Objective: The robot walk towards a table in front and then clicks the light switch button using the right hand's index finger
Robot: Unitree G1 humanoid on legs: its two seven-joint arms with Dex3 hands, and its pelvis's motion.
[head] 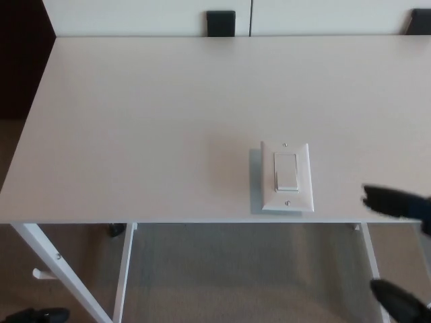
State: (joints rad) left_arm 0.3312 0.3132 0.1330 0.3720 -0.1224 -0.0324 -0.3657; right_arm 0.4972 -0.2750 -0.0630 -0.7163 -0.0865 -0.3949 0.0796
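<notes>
Black fingers [390, 202] right of switch [287, 176].

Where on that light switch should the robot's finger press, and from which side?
On the rocker paddle in the middle of the light switch, which lies flat near the table's front edge. Probably best from above, coming in from the right, where the right hand already hovers beside the plate, apart from it.

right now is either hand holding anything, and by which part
Nothing is held. The right hand hangs in the air right of the light switch, fingers apart, touching nothing. The left hand just shows at the bottom left corner.
</notes>
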